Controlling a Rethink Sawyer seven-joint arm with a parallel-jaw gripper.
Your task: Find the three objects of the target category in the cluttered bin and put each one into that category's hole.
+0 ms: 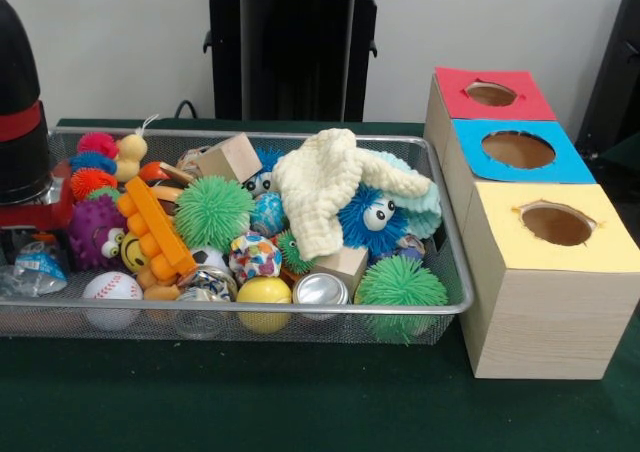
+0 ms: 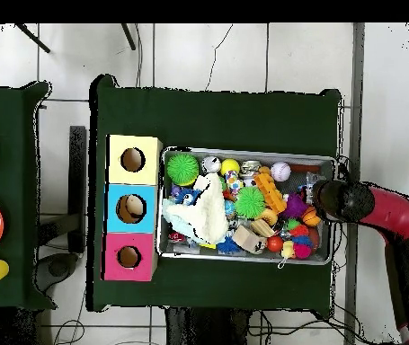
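Gripper [image 2: 320, 198] fingers cannot be made out in either view; the arm's black end hangs over one short end of the wire bin [image 1: 440, 317], the end away from the boxes. Which category is wanted is not shown, so the targets can't be singled out. Likely candidates lie in the bin: spiky green balls [image 1: 212, 212], soft and springy, probably best pinched across the middle; a baseball [image 1: 111, 288] and yellow ball [image 1: 264, 292] at the bin's front edge, hard, round, liable to roll from a grip; small wooden blocks [image 1: 233, 156], stiff with flat faces. A limp cream cloth [image 1: 322, 187] covers several toys and may drag along. Beside the bin's other short end stand red [image 1: 455, 82], blue [image 1: 470, 147] and yellow [image 1: 500, 232] boxes with round holes. Green felt covers the table [image 1: 300, 402]; white wall behind.
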